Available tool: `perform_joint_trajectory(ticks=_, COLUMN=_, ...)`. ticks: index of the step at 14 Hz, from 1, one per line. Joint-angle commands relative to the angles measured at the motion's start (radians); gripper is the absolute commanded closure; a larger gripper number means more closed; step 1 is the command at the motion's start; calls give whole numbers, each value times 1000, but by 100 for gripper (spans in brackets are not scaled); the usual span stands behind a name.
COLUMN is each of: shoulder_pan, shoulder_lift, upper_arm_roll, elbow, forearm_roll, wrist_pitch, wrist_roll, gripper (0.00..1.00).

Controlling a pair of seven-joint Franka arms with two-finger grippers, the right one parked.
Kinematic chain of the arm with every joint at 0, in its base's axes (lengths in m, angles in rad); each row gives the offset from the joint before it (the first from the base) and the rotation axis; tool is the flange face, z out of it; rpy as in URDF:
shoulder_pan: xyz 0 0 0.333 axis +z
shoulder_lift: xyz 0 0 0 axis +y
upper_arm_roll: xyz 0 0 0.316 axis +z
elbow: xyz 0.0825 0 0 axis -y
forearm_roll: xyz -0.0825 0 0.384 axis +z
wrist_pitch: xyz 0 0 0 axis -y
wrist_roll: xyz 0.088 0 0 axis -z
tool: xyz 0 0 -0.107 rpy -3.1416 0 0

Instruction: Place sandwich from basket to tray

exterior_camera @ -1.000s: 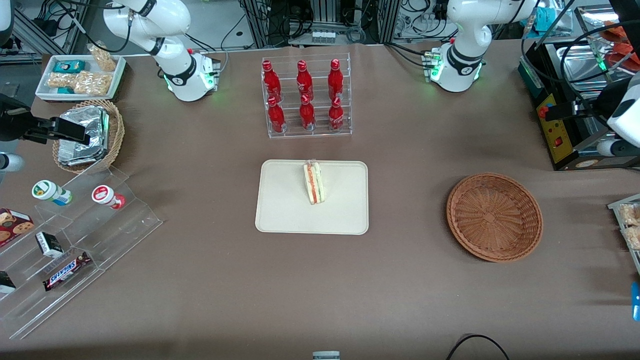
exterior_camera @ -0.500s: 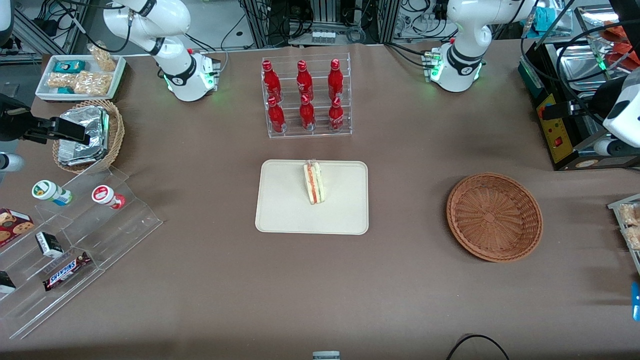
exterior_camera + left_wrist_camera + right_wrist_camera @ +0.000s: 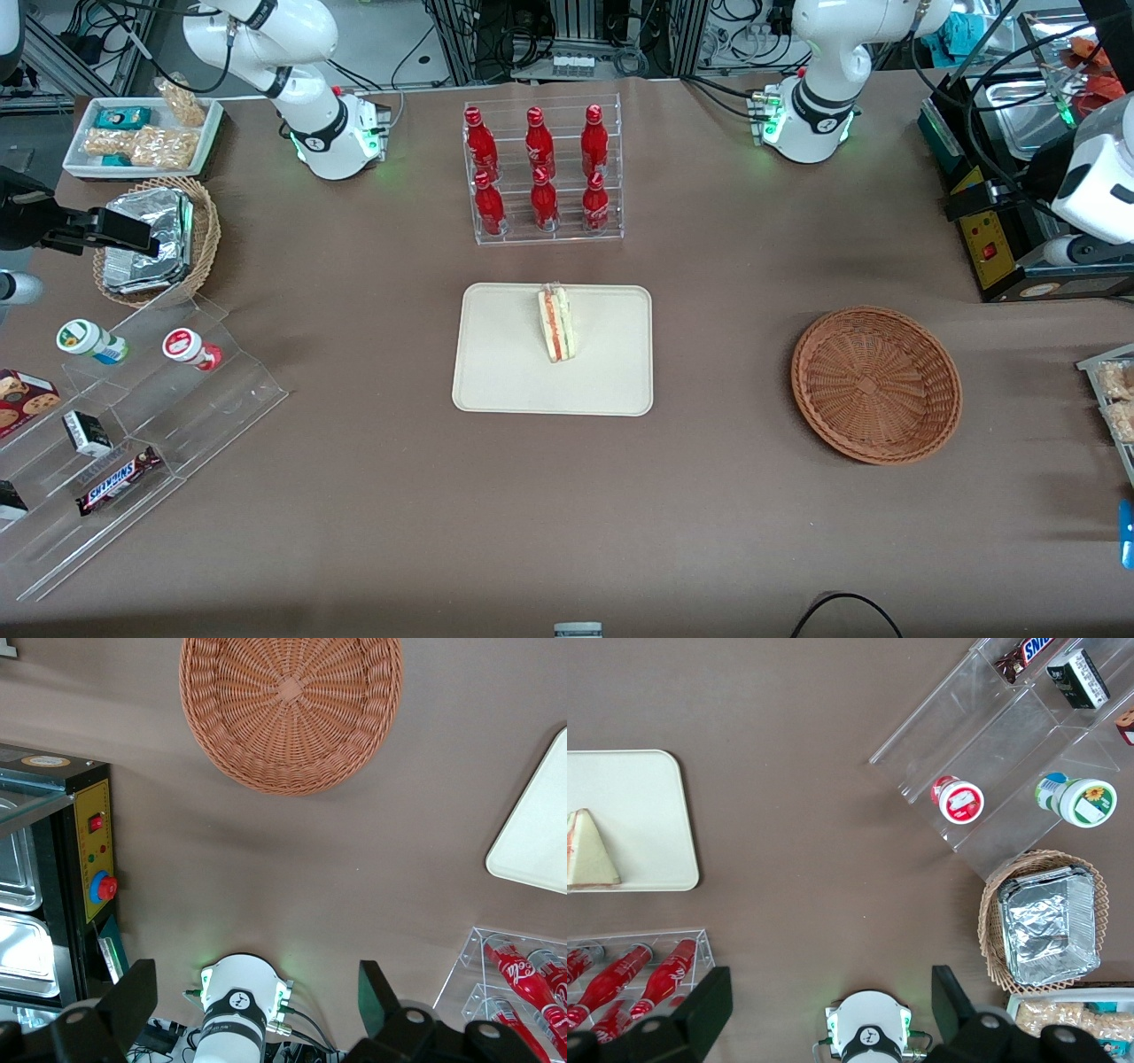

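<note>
The left arm's gripper [image 3: 252,997] is held high above the table at the working arm's end, and its two dark fingers [image 3: 133,997] are seen spread wide apart with nothing between them. In the front view the arm's white wrist and dark gripper are seen at the frame's edge, above a black box with red buttons [image 3: 988,239].

The reddish-brown wicker basket [image 3: 876,384] lies on the brown table below the gripper and nearer to the front camera than it; its woven bowl [image 3: 291,709] is seen empty. The cream tray [image 3: 552,349] lies well apart from the gripper, toward the middle of the table, with the basket between the two; only a rounded corner of the tray [image 3: 532,828] is caught by the left wrist camera. The wrapped sandwich [image 3: 555,323] is lying on the tray, close to its middle, with its red-orange and green filling layers turned upward; in the right wrist view its pale bread face [image 3: 588,850] is shown.

A clear rack of red bottles [image 3: 542,173] stands just past the tray, farther from the front camera, also well apart from the gripper.
</note>
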Motion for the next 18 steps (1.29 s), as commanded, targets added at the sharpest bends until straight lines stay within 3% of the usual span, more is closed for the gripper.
perform_joint_trajectory(ticks=1, shoulder_pan=-3, shoulder_lift=-6, upper_arm_roll=3, elbow=7, forearm_roll=-31, wrist_pitch=17, wrist_roll=-18, gripper=0)
perform_joint_trajectory(ticks=3, shoulder_pan=1, shoulder_lift=28, upper_arm_roll=4, elbow=43, forearm_roll=-85, wrist_pitch=14, wrist_roll=-21, gripper=0)
perform_joint_trajectory(ticks=9, shoulder_pan=3, shoulder_lift=43, upper_arm_roll=7, elbow=50, forearm_roll=-74, wrist_pitch=13, wrist_roll=-15, gripper=0)
perform_joint_trajectory(ticks=12, shoulder_pan=-18, shoulder_lift=48, upper_arm_roll=1, elbow=49, forearm_roll=-5, wrist_pitch=11, wrist_roll=-19, gripper=0)
perform_joint_trajectory(ticks=18, shoulder_pan=-69, shoulder_lift=56, upper_arm_roll=0, elbow=47, forearm_roll=44, wrist_pitch=16, wrist_roll=-21, gripper=0)
